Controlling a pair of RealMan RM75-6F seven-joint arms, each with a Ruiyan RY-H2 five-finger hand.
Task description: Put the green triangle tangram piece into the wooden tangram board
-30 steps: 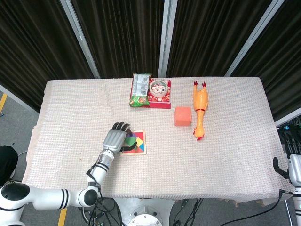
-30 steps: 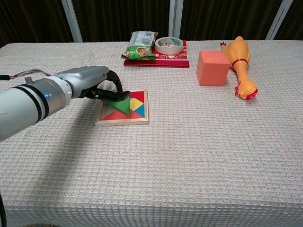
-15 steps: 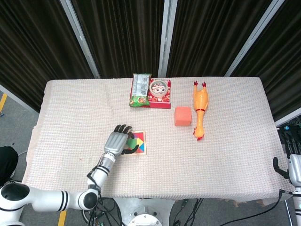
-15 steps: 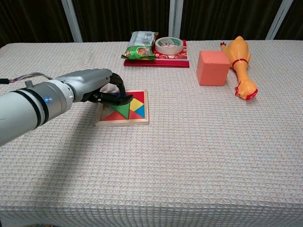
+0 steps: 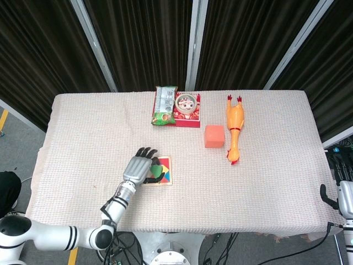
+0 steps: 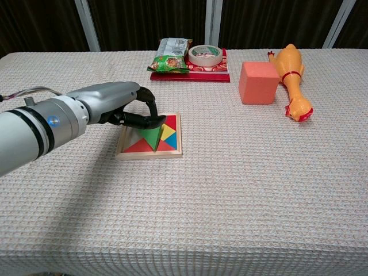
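From the head view, my left hand (image 5: 139,167) lies palm-down over the left part of the wooden tangram board (image 5: 163,179), dark fingers (image 5: 148,153) reaching toward the far edge. The green triangle tangram piece (image 5: 157,171) peeks out just right of my hand, inside the board's frame, with yellow and blue pieces beside it. Farther back on the table (image 5: 276,182) sit a green snack bag (image 5: 164,105) and a roll of tape (image 5: 186,103) on a red box (image 5: 194,120); an orange cube (image 5: 214,136) stands just left of a rubber chicken (image 5: 234,127). My right hand (image 5: 339,199) barely shows at the lower right edge, and I cannot tell how its fingers lie.

From the chest view, my left hand (image 6: 118,103) curls over the board (image 6: 150,152), fingertips (image 6: 154,121) touching the wide top edge of the green triangle (image 6: 151,137). The triangle sits among the red, yellow and blue pieces, its tip pointing toward me. Whether I pinch it or only press it, I cannot tell. Snack bag (image 6: 171,62), tape (image 6: 205,55), cube (image 6: 258,82) and chicken (image 6: 291,77) stand well apart behind.
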